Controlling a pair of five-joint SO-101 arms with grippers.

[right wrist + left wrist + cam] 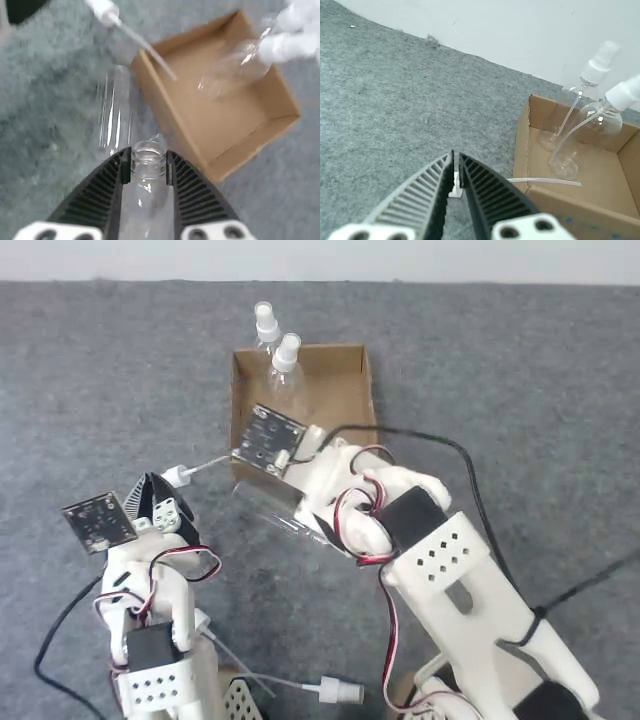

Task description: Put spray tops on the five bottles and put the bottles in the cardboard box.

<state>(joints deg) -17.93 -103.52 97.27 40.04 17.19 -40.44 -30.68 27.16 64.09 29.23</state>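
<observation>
Left wrist view: left claw (456, 175) is pinching the spray top (453, 187), with its tube (545, 181) poking right, reaching the cardboard box (522, 145) edge.

Right wrist view: right claw (146, 165) is gripping an open bottle (146, 155) by the neck, lower centre. The tube's slanting across the upper left, not lining up with the mouth.

High view: the tube's pointing right.

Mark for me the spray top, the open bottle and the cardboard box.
spray top (104, 10): right wrist view, white head.
open bottle (146, 159): right wrist view, neck rim.
cardboard box (340, 390): high view, bare floor.
</observation>
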